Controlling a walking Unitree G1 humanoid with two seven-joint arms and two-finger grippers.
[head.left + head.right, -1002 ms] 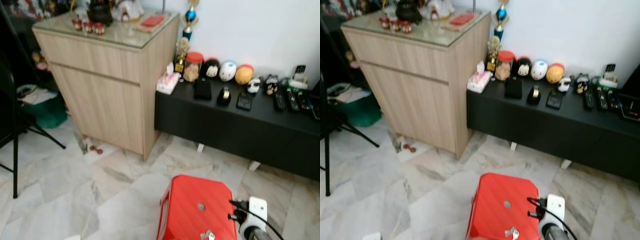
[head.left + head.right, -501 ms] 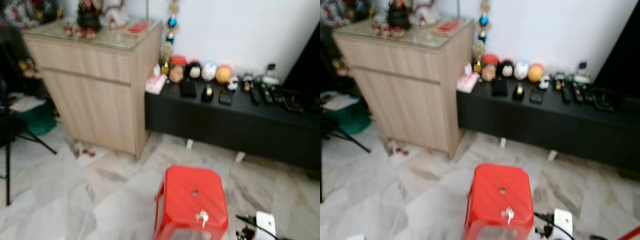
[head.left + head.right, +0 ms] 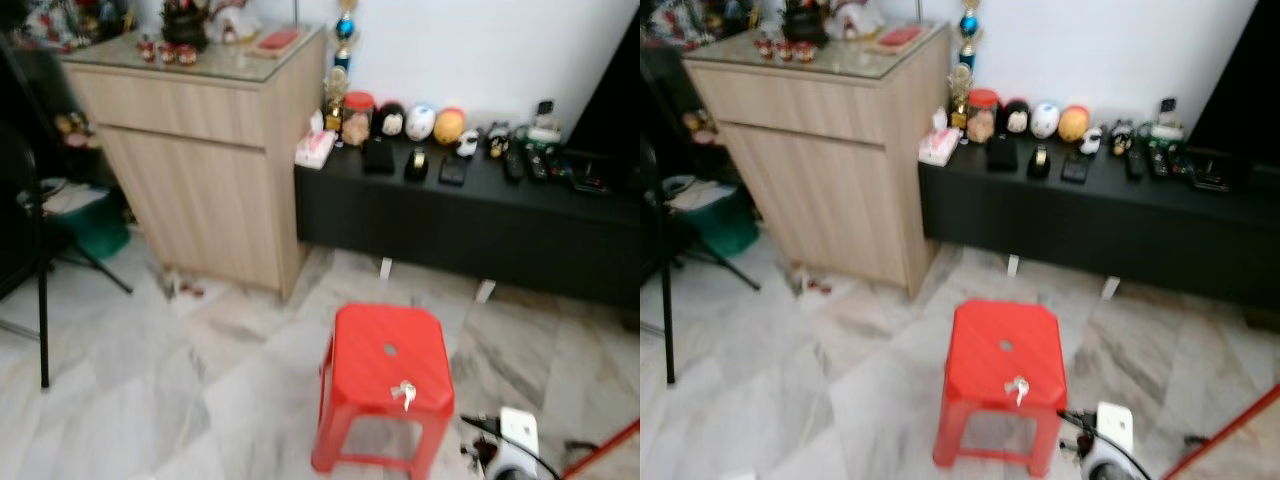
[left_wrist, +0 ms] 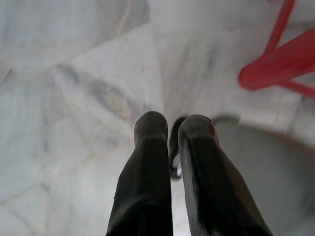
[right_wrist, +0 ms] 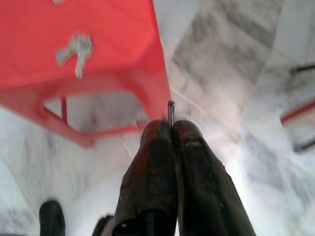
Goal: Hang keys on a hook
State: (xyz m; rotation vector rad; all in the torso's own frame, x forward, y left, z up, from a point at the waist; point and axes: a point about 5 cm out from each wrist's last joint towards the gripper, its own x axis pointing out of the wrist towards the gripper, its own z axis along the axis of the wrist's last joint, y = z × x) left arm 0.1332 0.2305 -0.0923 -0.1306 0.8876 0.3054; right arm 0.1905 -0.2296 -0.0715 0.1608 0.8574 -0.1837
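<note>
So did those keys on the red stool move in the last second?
No. The keys lie near the red stool's front edge, below its centre hole, as before; the camera backed away.

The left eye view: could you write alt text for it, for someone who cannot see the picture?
A red plastic stool stands on a marble floor with a small bunch of keys lying near the front edge of its seat. Behind it, a wooden cabinet stands beside a low black bench lined with small ornaments and remote controls, against a white wall.
</note>
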